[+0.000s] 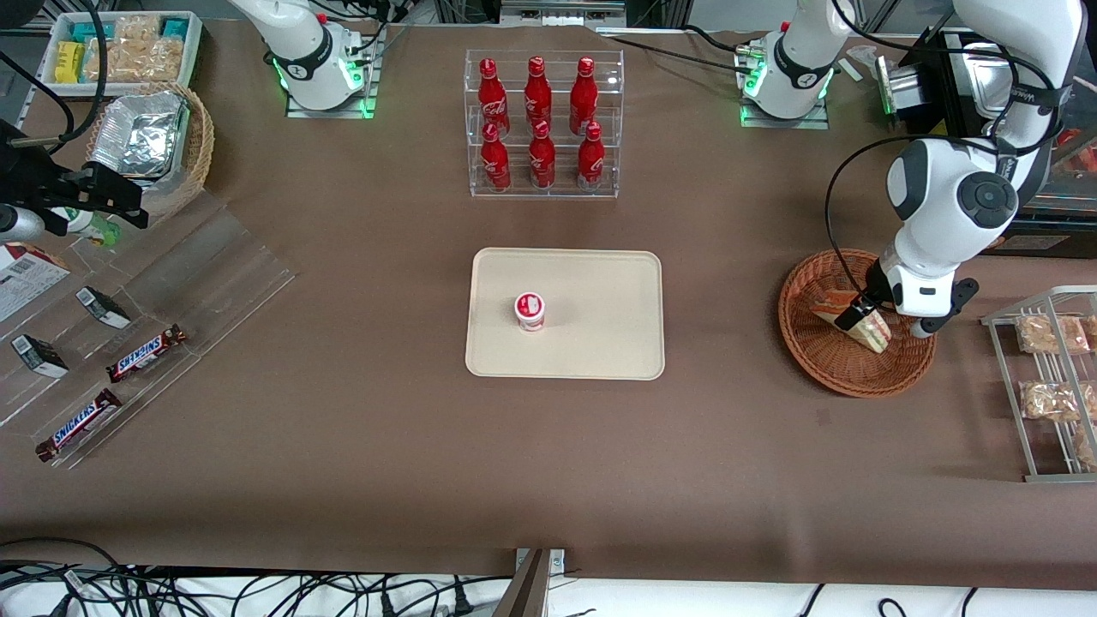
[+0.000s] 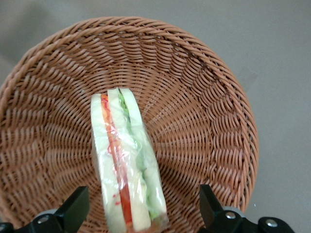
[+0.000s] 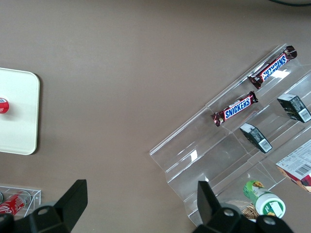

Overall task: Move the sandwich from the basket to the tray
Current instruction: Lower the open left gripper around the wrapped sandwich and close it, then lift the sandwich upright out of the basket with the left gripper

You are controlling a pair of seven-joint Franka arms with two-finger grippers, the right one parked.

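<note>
- The gripper point(image 1: 861, 315) hangs above the basket point(image 1: 823, 360), at the working arm's end of the table, right over the sandwich point(image 1: 872, 330).
- Wrist view: the fingers point(image 2: 73, 209) are spread wide, one on each side of the sandwich point(image 2: 127, 167), and neither is touching the wrap; nothing is held.
- The sandwich stands on its edge on the woven floor of the basket point(image 2: 204, 102), with the red, green and pale filling layers facing the camera.
- From the front, the sandwich lies in the part of the basket toward the working arm, half hidden under the wrist.
- The tray point(image 1: 600, 343) sits mid-table, well apart from the basket, toward the parked arm.
- A small red-and-white lidded cup point(image 1: 530, 311) stands on the tray, near its middle.
- A clear rack of red bottles point(image 1: 540, 120) stands farther from the front camera than the tray.
- A metal rack of bagged snacks point(image 1: 1050, 377) sits just beside the basket, at the table's edge on the working arm's end.
</note>
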